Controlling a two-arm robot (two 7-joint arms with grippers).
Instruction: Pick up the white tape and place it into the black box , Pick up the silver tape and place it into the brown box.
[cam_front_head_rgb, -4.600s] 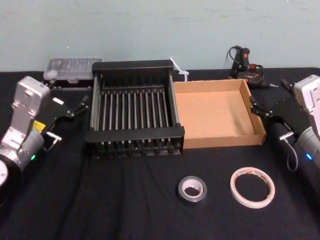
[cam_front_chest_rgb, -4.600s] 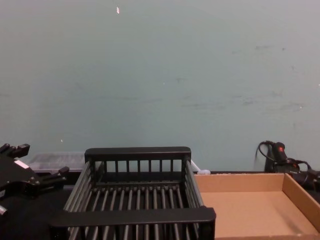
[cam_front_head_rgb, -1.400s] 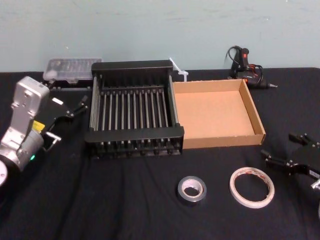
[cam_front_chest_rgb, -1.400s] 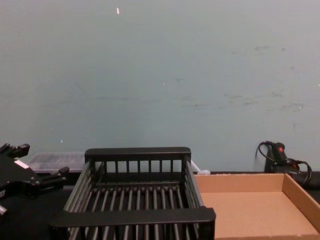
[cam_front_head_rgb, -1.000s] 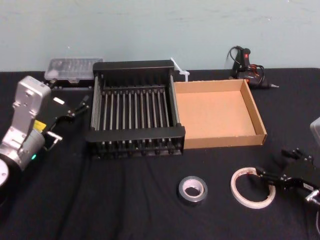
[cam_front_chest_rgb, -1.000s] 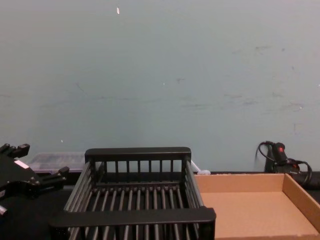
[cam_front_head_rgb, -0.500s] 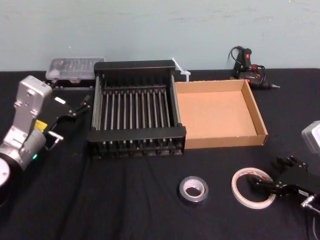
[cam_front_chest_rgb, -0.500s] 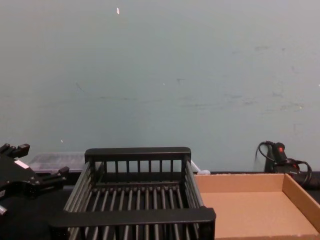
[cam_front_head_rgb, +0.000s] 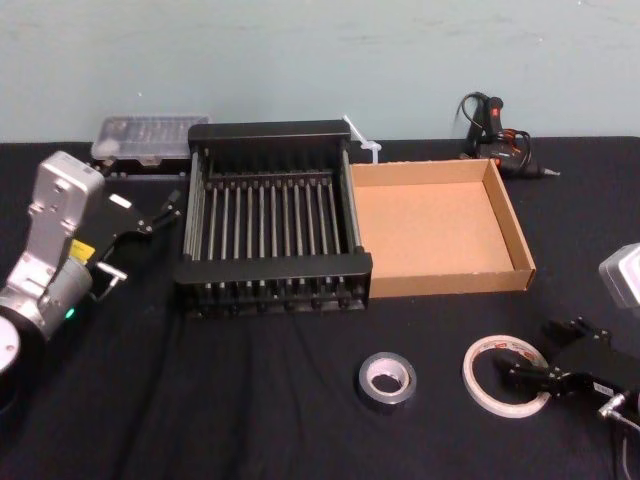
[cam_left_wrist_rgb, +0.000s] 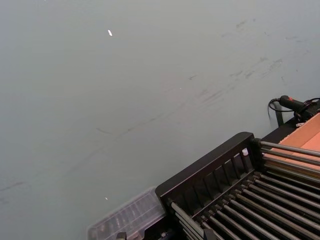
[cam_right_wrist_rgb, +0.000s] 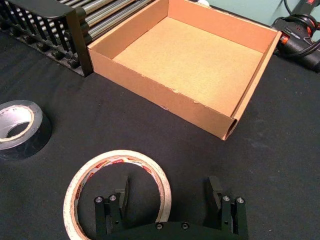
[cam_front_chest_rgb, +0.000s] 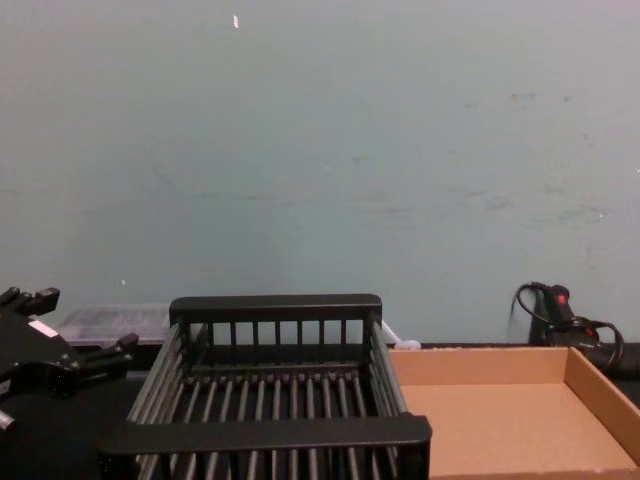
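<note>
The white tape (cam_front_head_rgb: 484, 352) (cam_right_wrist_rgb: 116, 157) lies flat on the black cloth at the front right. My right gripper (cam_front_head_rgb: 523, 348) (cam_right_wrist_rgb: 168, 186) is low over its right side and open, one finger inside the ring and one outside, straddling the band. The silver tape (cam_front_head_rgb: 386, 400) (cam_right_wrist_rgb: 31, 143) lies to its left, untouched. Behind them stand the black box (cam_front_head_rgb: 275, 267) (cam_front_chest_rgb: 265, 433) and, to its right, the brown box (cam_front_head_rgb: 450, 278) (cam_right_wrist_rgb: 150, 95), both with nothing in them. My left gripper (cam_front_head_rgb: 155, 212) (cam_front_chest_rgb: 90, 318) hangs open, parked left of the black box.
A clear plastic case (cam_front_head_rgb: 150, 135) sits behind the black box at the back left. A glue gun with cables (cam_front_head_rgb: 490, 125) lies behind the brown box. A white strip (cam_front_head_rgb: 358, 135) sticks up between the boxes. The black cloth (cam_front_head_rgb: 250, 400) covers the table.
My right gripper has come from beside the brown box down to the white tape and settled over its right edge. Both tapes and the left arm have stayed put.
</note>
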